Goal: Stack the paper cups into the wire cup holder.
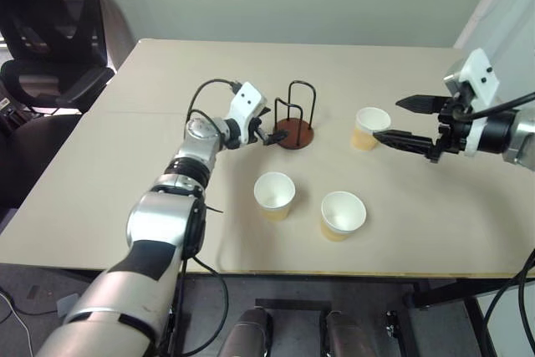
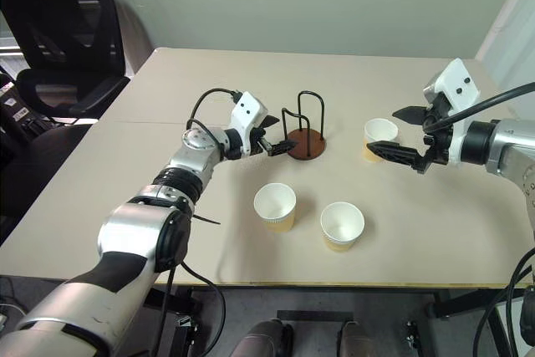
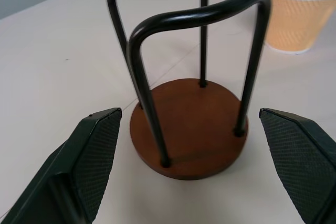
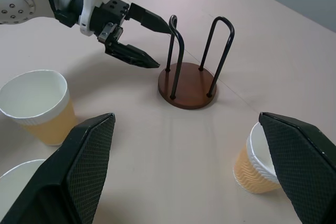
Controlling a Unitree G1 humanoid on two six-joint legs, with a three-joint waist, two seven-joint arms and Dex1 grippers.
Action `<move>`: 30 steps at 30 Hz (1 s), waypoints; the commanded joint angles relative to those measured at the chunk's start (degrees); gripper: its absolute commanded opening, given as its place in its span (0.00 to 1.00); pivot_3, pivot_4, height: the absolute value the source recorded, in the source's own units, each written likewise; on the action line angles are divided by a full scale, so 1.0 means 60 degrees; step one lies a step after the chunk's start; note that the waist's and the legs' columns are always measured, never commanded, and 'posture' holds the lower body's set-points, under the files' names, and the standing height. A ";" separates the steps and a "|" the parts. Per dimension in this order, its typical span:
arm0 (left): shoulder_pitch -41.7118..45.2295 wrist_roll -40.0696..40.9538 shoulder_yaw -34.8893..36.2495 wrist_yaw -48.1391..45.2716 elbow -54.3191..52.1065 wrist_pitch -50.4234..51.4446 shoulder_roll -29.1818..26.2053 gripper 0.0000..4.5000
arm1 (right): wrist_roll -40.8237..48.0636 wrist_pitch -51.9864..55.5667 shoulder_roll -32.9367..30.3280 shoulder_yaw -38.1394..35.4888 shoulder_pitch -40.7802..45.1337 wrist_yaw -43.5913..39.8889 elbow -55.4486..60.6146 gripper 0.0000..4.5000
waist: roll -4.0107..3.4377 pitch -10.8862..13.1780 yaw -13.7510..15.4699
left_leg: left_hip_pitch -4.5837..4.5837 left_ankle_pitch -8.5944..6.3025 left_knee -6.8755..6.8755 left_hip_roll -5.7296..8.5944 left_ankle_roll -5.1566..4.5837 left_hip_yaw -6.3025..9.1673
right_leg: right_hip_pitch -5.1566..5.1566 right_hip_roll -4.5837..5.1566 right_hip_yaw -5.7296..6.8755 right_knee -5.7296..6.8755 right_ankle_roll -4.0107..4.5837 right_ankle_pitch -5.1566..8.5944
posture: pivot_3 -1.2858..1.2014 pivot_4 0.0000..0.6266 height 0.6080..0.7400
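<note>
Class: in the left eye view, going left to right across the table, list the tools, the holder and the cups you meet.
Left tool → wire cup holder → near-right paper cup → far paper cup → right tool. The near-left cup overlaps the left tool's span, so it is omitted.

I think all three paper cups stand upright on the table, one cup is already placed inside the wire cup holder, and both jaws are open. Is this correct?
Not quite. The wire cup holder is empty, as the left wrist view shows. All three paper cups stand upright on the table, and both jaws are open.
</note>
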State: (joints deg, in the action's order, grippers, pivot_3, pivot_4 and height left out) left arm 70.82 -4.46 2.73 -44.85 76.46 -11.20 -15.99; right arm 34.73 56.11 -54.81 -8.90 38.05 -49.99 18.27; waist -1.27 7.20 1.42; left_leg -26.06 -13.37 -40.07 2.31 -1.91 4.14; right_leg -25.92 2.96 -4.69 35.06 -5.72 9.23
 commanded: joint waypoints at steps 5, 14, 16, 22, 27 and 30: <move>0.0219 -0.0204 0.0023 0.1194 -0.0002 -0.0247 0.0229 1.00 | 0.0269 0.0090 -0.0190 -0.0645 -0.0100 0.0281 0.0452 0.99 | 0.0000 0.0000 0.0001 | 0.0001 0.0001 -0.0001 0.0001 0.0000 -0.0003 | 0.0001 0.0000 0.0000 0.0000 -0.0003 -0.0002 | 0.52 0.24 1.00; 0.0150 -0.0335 0.0050 0.1536 0.0069 -0.0082 0.0676 1.00 | 0.0446 0.0161 -0.0160 -0.0750 -0.0226 0.0550 0.0613 0.99 | 0.0000 0.0000 0.0027 | 0.0003 0.0004 -0.0004 0.0004 0.0001 -0.0005 | 0.0006 -0.0001 0.0004 -0.0002 -0.0009 -0.0005 | 0.52 0.24 1.00; 0.0140 -0.0299 0.0094 0.1420 0.0081 -0.0023 0.0774 0.96 | 0.0488 0.0179 -0.0146 -0.0784 -0.0264 0.0612 0.0652 1.00 | 0.0000 0.0000 0.0022 | 0.0003 0.0004 -0.0004 0.0003 0.0001 -0.0005 | 0.0005 -0.0001 0.0003 -0.0001 -0.0010 -0.0006 | 0.52 0.24 1.00; 0.0104 -0.0298 0.0132 0.1258 0.0108 0.0064 0.0949 0.55 | 0.0656 0.0288 -0.0089 -0.0995 -0.0398 0.0884 0.0818 1.00 | 0.0000 0.0000 0.0032 | 0.0006 0.0007 -0.0005 0.0004 0.0001 -0.0008 | 0.0007 -0.0001 0.0003 0.0001 -0.0014 -0.0008 | 0.52 0.24 1.00; 0.0097 -0.0317 0.0130 0.1092 0.0120 0.0117 0.0956 0.14 | 0.0846 0.0405 -0.0122 -0.1294 -0.0658 0.1087 0.1009 1.00 | 0.0000 0.0000 0.0035 | 0.0008 0.0008 -0.0005 0.0003 0.0001 -0.0011 | 0.0008 -0.0002 0.0002 0.0000 -0.0015 -0.0009 | 0.52 0.24 1.00; 0.0113 -0.0258 0.0195 0.0828 0.0119 0.0162 0.0928 0.00 | 0.0904 0.0436 -0.0140 -0.1365 -0.0731 0.1177 0.1055 1.00 | 0.0000 0.0000 0.0035 | 0.0012 0.0008 -0.0005 0.0003 0.0001 -0.0012 | 0.0013 -0.0002 0.0003 0.0000 -0.0016 -0.0009 | 0.52 0.24 1.00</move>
State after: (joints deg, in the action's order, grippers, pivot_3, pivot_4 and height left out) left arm 70.89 -6.32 3.54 -38.82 77.56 -10.23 -10.16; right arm 39.20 58.88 -54.87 -14.47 33.27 -43.73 22.86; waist -1.27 7.20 1.63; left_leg -25.94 -13.32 -40.10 2.33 -1.91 4.04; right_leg -25.83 2.95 -4.67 35.07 -5.82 9.18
